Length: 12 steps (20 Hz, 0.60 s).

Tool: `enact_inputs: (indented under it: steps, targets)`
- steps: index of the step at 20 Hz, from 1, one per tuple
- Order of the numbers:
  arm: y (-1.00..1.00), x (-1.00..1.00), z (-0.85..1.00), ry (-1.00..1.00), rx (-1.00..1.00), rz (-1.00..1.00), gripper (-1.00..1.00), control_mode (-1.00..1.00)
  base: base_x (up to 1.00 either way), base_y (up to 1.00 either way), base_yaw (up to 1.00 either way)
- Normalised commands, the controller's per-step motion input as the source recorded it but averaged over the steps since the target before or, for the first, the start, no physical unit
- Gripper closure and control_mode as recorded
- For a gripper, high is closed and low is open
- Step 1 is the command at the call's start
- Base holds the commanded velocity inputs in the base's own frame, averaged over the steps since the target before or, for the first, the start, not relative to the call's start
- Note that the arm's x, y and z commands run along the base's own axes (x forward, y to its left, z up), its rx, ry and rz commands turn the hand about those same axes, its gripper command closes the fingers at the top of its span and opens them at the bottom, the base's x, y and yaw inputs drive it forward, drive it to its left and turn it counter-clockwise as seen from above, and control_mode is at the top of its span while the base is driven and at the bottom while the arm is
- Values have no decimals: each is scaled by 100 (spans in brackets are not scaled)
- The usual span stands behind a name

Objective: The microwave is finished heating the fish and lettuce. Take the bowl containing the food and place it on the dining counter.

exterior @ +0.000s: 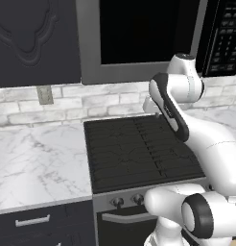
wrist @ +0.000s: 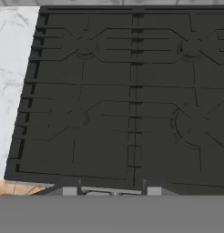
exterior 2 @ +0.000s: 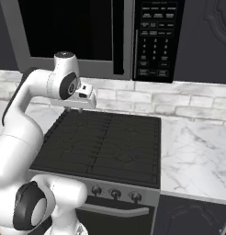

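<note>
The microwave [exterior: 139, 33] [exterior 2: 73, 27] is built in above the stove, its black glass door closed and its keypad panel [exterior 2: 154, 39] to the right. The bowl, the fish and the lettuce are hidden behind that dark door. The dining counter is out of view. My gripper [exterior 2: 74, 110] hangs below the microwave's lower frame, over the front middle part of the stove, pointing down. In the hand view the gripper [wrist: 112, 191] has its two tips apart, with nothing between them and the burner grates beneath.
The black stove [exterior: 139, 149] [exterior 2: 101, 142] [wrist: 132, 100] with its grates lies under the hand, knobs [exterior 2: 115, 193] along its front. Marble worktop [exterior: 38, 163] [exterior 2: 197, 151] flanks it on both sides. A pale brick wall [exterior: 91, 103] runs behind.
</note>
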Motion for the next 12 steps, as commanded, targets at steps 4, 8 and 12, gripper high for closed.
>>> enact_inputs:
  steps: [4, 8, 12]
  targets:
    - [0, -7, 0, -1, -1, 0, -100, -100, 0, 0, 0]
    - [0, -14, 0, -2, -2, 0, -100, -100, 0, 0, 0]
    - [0, -45, 21, -24, 0, 0, -100, -100, 0, 0, 0]
